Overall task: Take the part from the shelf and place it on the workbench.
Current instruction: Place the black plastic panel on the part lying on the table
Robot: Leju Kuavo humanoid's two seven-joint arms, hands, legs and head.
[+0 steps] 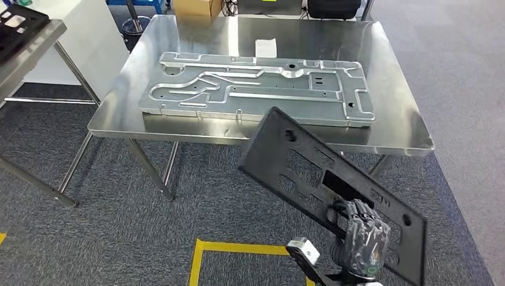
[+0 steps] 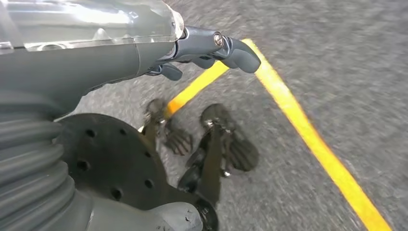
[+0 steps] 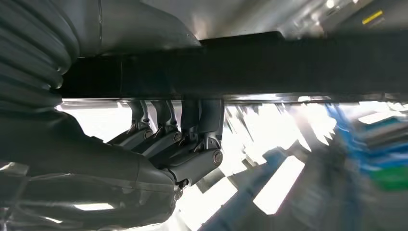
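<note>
A: Where is the part sitting at this moment?

B: The black part is being carried in the air, just off the near edge of the workbench, toward its near right corner. It is tilting, its far corner lifting over that edge while the rest is hanging out above the carpet. It is not touching the bench.

A: And the right hand?

B: The right hand is gripping the part by the rectangular cut-out near its middle. In the right wrist view the fingers are curling up around the dark slab of the part, clamping it.

A: The left hand?

B: The left hand is hanging over the carpet beside the yellow floor tape, holding nothing; its fingers are lying loosely apart.

A: How is the part likely to handle?

B: I am judging it to be a flat, stiff plate with cut-outs, probably moulded plastic and fairly light for its span. Held at one cut-out, it is levering on the grip, so it may be prone to swinging or slipping. The hold near the middle, through a cut-out, is helping to steady it.

A: Anything in the way on the bench?

B: A large grey metal plate is covering the middle of the surface, with a small white slip toward the far edge.
</note>
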